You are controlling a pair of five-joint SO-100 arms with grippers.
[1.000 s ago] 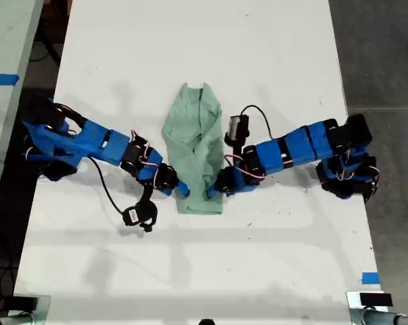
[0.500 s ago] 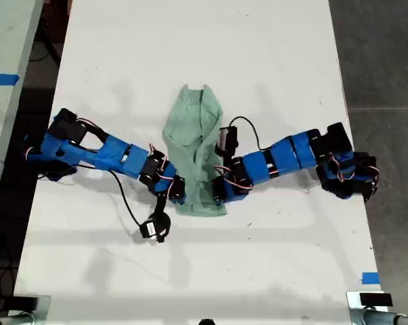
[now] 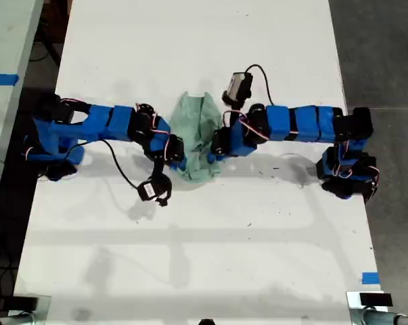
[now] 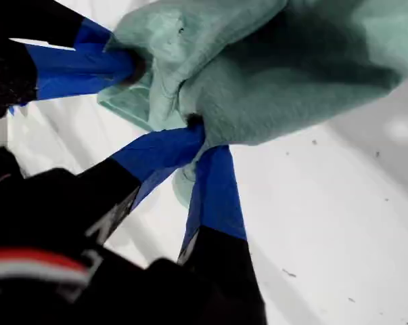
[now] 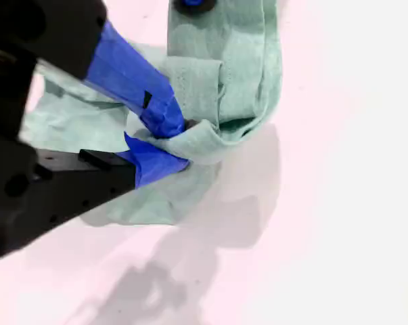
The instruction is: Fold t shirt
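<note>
Two blue SO-100 arms meet over a bunched mint-green t shirt [image 3: 197, 137] at the middle of the white bench [image 3: 190, 257]; my first claw [image 4: 198, 135] is clamped on a fold of the cloth, its two blue fingers [image 4: 216, 196] converging at the fabric; my second claw [image 5: 180, 143] is likewise pinched on a rolled edge of the t shirt [image 5: 224, 81]; in the exterior view both arms reach in from opposite sides, and a small black camera [image 3: 153, 189] dangles on its cable beside the garment.
</note>
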